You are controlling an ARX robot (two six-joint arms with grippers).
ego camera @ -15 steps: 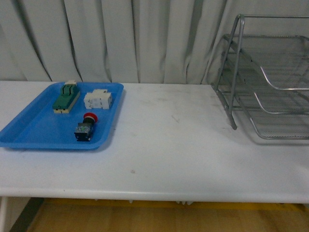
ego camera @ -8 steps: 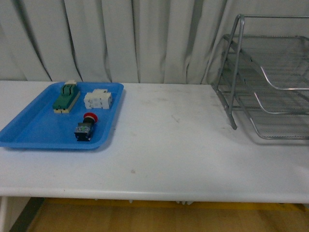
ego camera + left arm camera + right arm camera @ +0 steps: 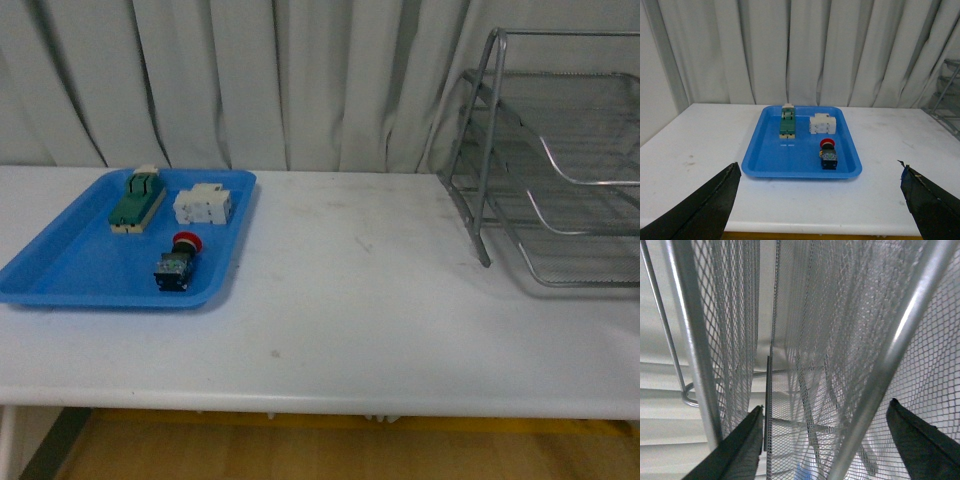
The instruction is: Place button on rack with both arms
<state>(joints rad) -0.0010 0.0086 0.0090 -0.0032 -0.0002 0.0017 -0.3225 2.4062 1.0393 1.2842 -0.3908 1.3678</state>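
One white table [image 3: 380, 300], pale curtains [image 3: 300, 80], rack [image 3: 560, 130]

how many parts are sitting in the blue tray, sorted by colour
green-topped block: 1
white block: 1
red-capped button: 1
total in the blue tray: 3
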